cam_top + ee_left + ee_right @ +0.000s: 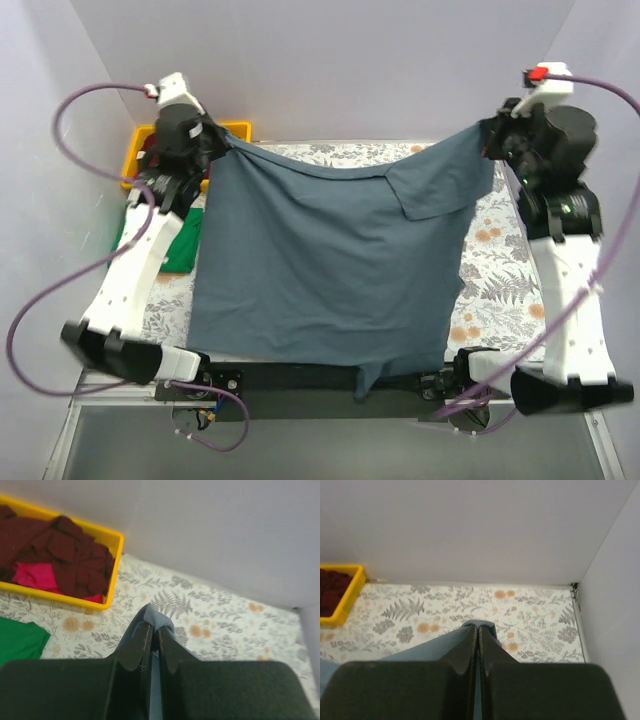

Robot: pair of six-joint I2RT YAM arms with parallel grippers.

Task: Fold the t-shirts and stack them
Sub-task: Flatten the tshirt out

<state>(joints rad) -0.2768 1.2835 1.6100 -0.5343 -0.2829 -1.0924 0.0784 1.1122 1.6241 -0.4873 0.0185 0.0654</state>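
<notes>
Two arms are at work, and each end effector is clenched on the same single garment. The slate-blue t-shirt [330, 270] is the only blue one, and it spreads wide across the middle of the tabletop [500, 270].

In the top view, the left end effector [215, 140] pinches the shirt's far corner at about 10 o'clock. The right end effector [492, 135] pinches the opposite far corner at about 2 o'clock. The far edge of the cloth sags in a shallow curve between the two. One sleeve lies folded over the body of the shirt at about 1 o'clock. The near hem drapes over the tabletop's near edge at 6 o'clock, between the two arm bases.

Each wrist view shows its two fingers pressed together, with a small fold of blue cloth poking out at the tips.

One bright green t-shirt [180, 245] lies flat at about 9 o'clock, partly under the left arm and just beside the blue shirt's left edge.

One yellow bin [112, 570] stands at the far left corner, around 10 o'clock. It holds crumpled dark red cloth [65, 550] and pink cloth [35, 575]. I cannot tell how many garments make up that heap.
</notes>
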